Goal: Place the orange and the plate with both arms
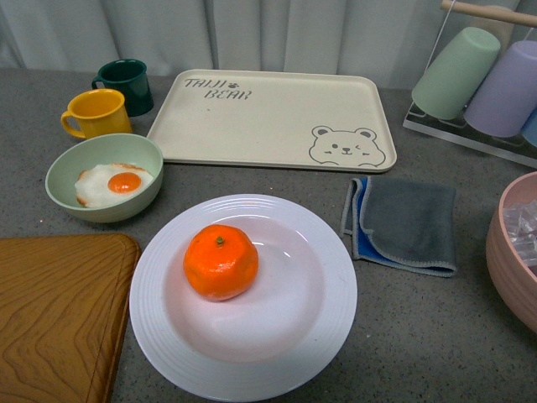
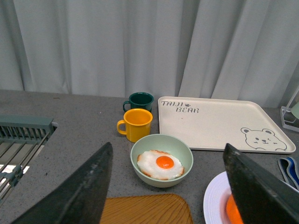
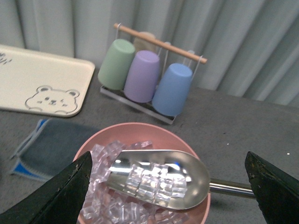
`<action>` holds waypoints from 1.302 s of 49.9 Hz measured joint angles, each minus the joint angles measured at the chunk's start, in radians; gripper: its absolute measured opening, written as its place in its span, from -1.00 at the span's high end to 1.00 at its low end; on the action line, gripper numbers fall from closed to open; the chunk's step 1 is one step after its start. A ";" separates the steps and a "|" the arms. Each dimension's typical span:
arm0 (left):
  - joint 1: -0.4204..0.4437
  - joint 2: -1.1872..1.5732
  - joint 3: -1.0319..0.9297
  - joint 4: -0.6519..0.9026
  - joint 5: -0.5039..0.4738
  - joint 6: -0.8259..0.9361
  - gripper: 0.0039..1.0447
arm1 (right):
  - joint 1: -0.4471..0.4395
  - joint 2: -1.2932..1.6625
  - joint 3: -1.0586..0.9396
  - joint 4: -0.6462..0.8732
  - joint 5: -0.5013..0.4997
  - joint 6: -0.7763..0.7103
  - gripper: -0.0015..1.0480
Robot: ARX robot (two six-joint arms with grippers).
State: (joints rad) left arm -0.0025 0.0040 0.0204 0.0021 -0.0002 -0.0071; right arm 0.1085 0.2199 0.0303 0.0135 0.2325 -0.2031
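one: nearest the front camera?
two: white plate (image 1: 331, 336), large, round and deep, glossy, with a wide ribbed rim, lying flat on grey table (image 1: 419, 344); near edge cut off by the frame.

one: and on it?
two: orange (image 1: 221, 262), sitting in the plate's well, a little left of centre. bright, slightly flattened, finely dimpled skin, small green stem dot facing up.

one: around the plate's edges?
two: left rim just beside wooden board (image 1: 50, 311), only a narrow strip of table between. far-left rim close to pale green bowl (image 1: 101, 210) holding fried egg (image 1: 113, 183). beyond that, yellow mug (image 1: 96, 113) and dark green mug (image 1: 126, 84), side by side. straight behind, beige bear tray (image 1: 268, 117), lying flat, parted from the plate by a band of table.

one: open room?
two: mostly to the right. bare table as far as grey cloth (image 1: 407, 222) with blue edging, folded, apart from the rim. farther right, pink bowl (image 1: 508, 260) at the frame edge, and behind it a rack of tipped cups (image 1: 457, 71).

one: arms?
two: seen only by the wrist cameras. left gripper (image 2: 168, 145): dark fingers (image 2: 79, 196) spread wide, empty, with the green bowl and both mugs in view between them; sliver of plate and orange showing beside one finger. right gripper (image 3: 168, 154): spread wide too, empty, with the pink bowl between its fingers, heaped with clear ice cubes (image 3: 100, 154) and a metal scoop (image 3: 187, 163) lying in them.
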 joint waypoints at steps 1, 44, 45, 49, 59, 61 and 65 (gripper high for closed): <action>0.000 0.000 0.000 0.000 0.000 0.000 -0.39 | 0.001 0.040 0.006 0.021 -0.015 0.000 -0.82; 0.000 0.000 0.000 0.000 0.000 0.002 -0.88 | 0.208 1.640 0.666 0.342 -0.794 0.669 -0.82; 0.000 0.000 0.000 0.000 0.000 0.002 -0.88 | 0.205 1.656 0.680 0.333 -0.801 0.671 -0.82; 0.000 0.000 0.000 0.000 0.000 0.002 -0.88 | 0.195 1.723 0.734 0.308 -0.833 0.679 -0.82; 0.000 0.000 0.000 0.000 0.000 0.002 -0.88 | 0.188 1.820 0.791 0.298 -0.863 0.700 -0.82; 0.000 0.000 0.000 0.000 0.000 0.002 -0.88 | 0.188 1.837 0.800 0.302 -0.871 0.707 -0.82; 0.000 0.000 0.000 0.000 0.000 0.002 -0.88 | 0.188 1.865 0.815 0.312 -0.883 0.718 -0.82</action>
State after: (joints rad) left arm -0.0025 0.0040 0.0204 0.0021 -0.0002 -0.0048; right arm 0.2962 2.0850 0.8452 0.3256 -0.6502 0.5152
